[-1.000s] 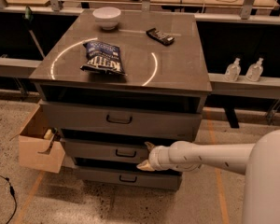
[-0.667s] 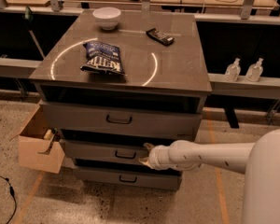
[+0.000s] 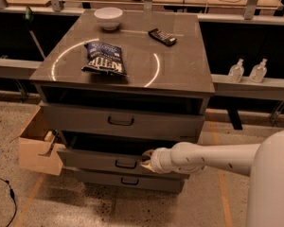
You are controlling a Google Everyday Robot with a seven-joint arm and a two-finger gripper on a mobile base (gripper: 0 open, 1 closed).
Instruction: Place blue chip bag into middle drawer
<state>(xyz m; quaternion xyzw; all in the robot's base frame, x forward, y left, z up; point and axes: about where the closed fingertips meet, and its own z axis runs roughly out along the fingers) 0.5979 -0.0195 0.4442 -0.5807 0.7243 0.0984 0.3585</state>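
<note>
The blue chip bag [image 3: 104,58] lies flat on the grey cabinet top [image 3: 180,70], left of centre, inside a ring of reflected light. The middle drawer [image 3: 94,159] is pulled out a little, with a dark gap showing above its front. My gripper [image 3: 146,158] is at the upper edge of that drawer's front, just right of its small dark handle [image 3: 125,164]. My white arm reaches in from the lower right. The gripper is far below the bag and holds nothing that I can see.
A white bowl [image 3: 108,18] and a small black packet [image 3: 162,37] sit at the back of the top. The top drawer [image 3: 120,121] and lowest drawer [image 3: 128,180] are closed. A cardboard box [image 3: 35,148] stands at the left; two bottles [image 3: 236,71] stand on a ledge at the right.
The middle drawer has slid out a little further toward me, and the gap above it is wider. My gripper barely moved. The bag has not moved.
</note>
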